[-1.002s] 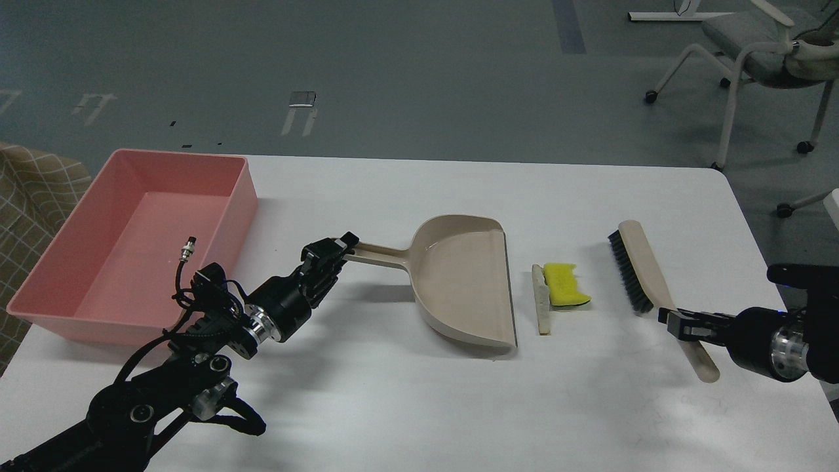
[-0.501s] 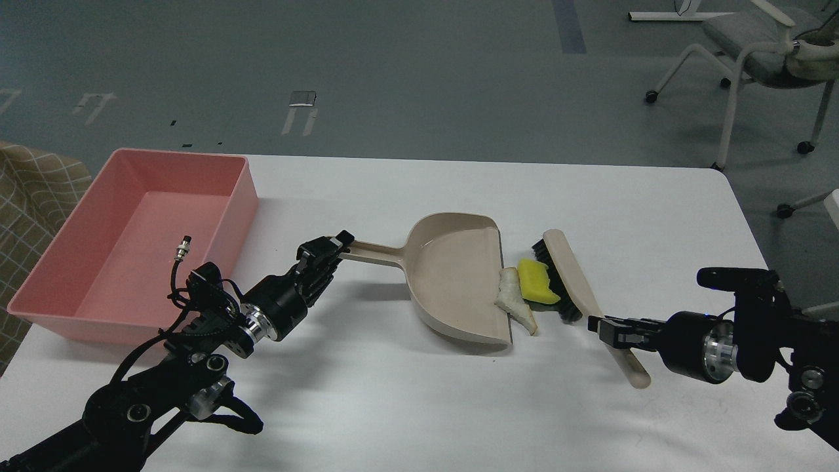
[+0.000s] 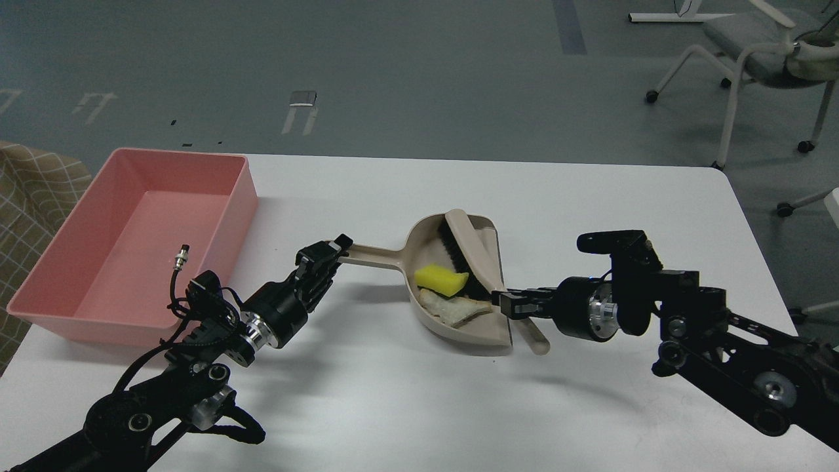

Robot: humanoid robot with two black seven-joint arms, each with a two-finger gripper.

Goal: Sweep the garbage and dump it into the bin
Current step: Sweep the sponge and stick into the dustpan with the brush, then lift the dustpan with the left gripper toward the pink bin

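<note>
The yellow sponge piece [image 3: 440, 278] and piece of bread [image 3: 452, 308] lie inside the beige dustpan [image 3: 485, 331] on the white tabletop [image 3: 590, 196], the brush [image 3: 467, 252] just at their 2 o'clock. The right gripper [image 3: 514, 307] has its fingers clamped on the brush handle; the left gripper [image 3: 321, 257] has its fingers clamped on the dustpan handle. The pink bin [image 3: 242, 196] sits at 9 o'clock.

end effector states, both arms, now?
Left end effector: closed on the dustpan handle.
Right end effector: closed on the brush handle.

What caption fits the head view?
Brush in right gripper pushes yellow sponge into dustpan held by left gripper.
</note>
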